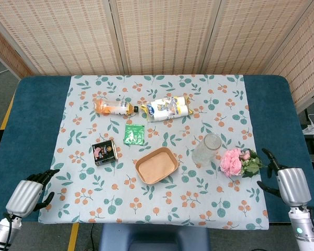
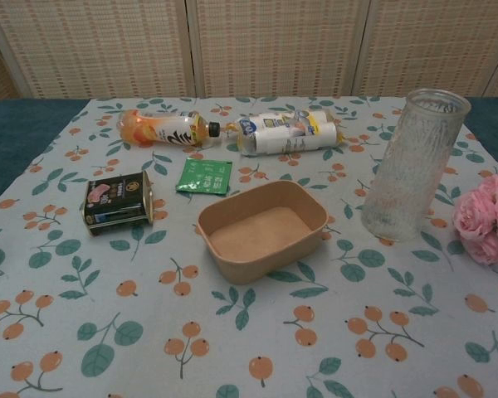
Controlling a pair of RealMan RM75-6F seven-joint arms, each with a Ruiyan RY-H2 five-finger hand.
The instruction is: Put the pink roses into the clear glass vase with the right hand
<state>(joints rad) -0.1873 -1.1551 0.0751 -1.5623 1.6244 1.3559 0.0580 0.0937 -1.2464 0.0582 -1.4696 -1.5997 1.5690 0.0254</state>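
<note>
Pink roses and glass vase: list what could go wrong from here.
1. The clear glass vase is tall and narrow, standing right beside the pink roses; the right hand could tip it when lifting them.
2. The mouth looks tight for the bunch, so stems may catch on its rim.

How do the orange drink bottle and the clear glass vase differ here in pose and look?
The orange drink bottle lies on its side; the clear glass vase stands upright. The bottle holds orange liquid and carries a label; the vase is empty and textured. The bottle is capped; the vase is open at the top. Both rest on the floral tablecloth.
</note>
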